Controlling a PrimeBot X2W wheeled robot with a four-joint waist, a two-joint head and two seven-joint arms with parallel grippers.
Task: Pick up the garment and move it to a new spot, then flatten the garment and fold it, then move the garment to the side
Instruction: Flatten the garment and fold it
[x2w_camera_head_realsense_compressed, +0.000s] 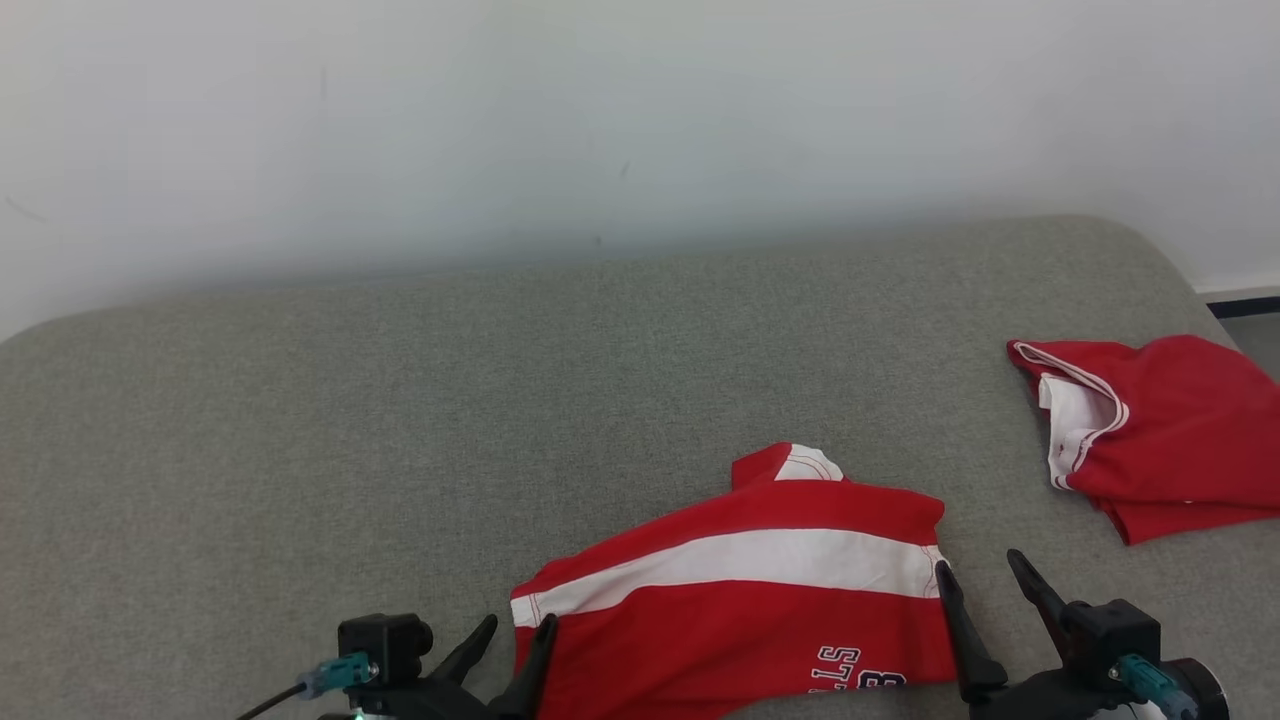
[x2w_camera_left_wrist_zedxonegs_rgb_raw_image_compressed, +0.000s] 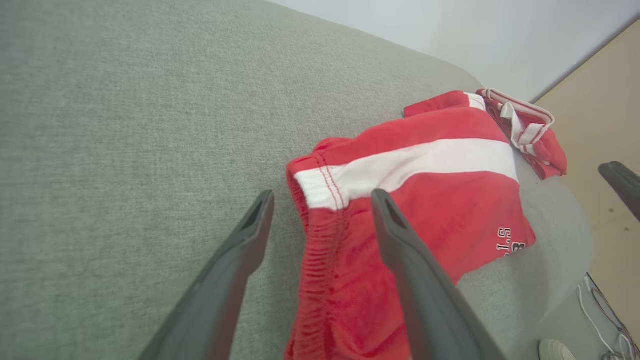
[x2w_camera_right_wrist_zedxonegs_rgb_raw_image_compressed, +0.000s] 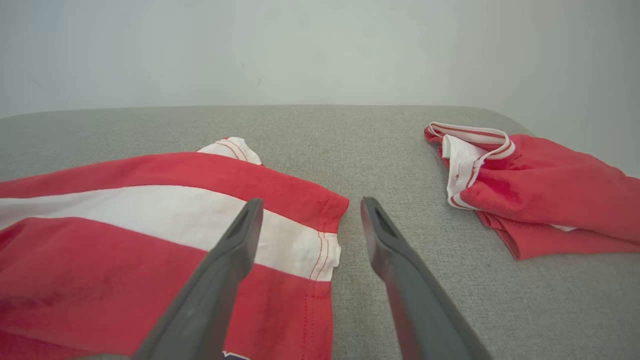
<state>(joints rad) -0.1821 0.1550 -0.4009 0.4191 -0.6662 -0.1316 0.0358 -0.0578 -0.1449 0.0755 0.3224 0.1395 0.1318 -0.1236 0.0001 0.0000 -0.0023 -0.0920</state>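
Garment: the red shorts (x2w_camera_head_realsense_compressed: 740, 610) are lying mostly spread at the near edge of the bench (x2w_camera_head_realsense_compressed: 400, 400), white stripe facing up and a small flap poking out on the far side.
Left gripper (x2w_camera_head_realsense_compressed: 520, 625): it is standing with fingers apart and gripping nothing. In the left wrist view the shorts' gathered left edge is running between its fingers.
Right gripper (x2w_camera_head_realsense_compressed: 977, 565): it is also standing apart and empty, at the shorts' right hem, one finger over cloth and the other over bare bench.
Contact: whether either gripper is touching the cloth cannot be told.
Why so: with one gripper at each end, they seem to be lining up to pinch both edges and tension the cloth flat.
Second garment (x2w_camera_head_realsense_compressed: 1170, 430): it is sitting bunched at the right, well apart, probably out of the way.
Stage: flattening seems to be nearing its end, with folding not yet done.
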